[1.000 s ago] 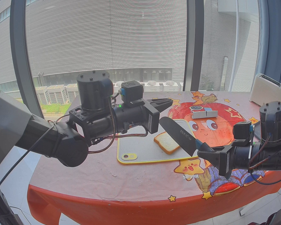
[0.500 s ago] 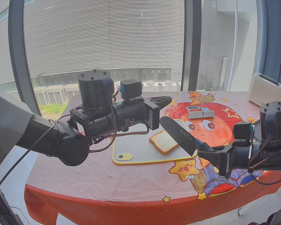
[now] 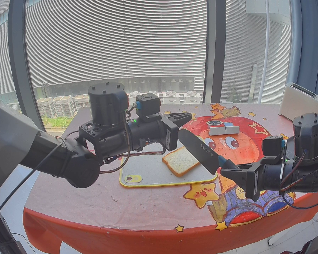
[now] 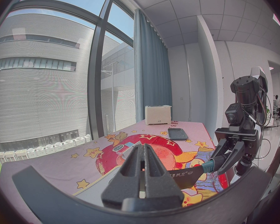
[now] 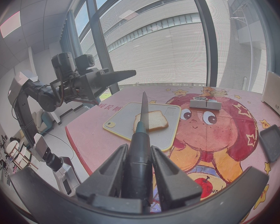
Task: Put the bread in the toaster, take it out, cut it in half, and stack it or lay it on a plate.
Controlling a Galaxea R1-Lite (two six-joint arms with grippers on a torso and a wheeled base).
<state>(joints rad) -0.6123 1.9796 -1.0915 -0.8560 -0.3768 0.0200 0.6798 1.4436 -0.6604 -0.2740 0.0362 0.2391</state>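
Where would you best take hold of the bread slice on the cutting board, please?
Probably by two opposite crust edges, from above with the left gripper: the bread slice lies flat on the cutting board, and the knife hangs near its right side.

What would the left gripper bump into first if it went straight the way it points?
Probably the toaster at the far end of the table. The left gripper, fingers shut, points level over the table, and the knife sits off to one side. Depth is hard to judge, though.
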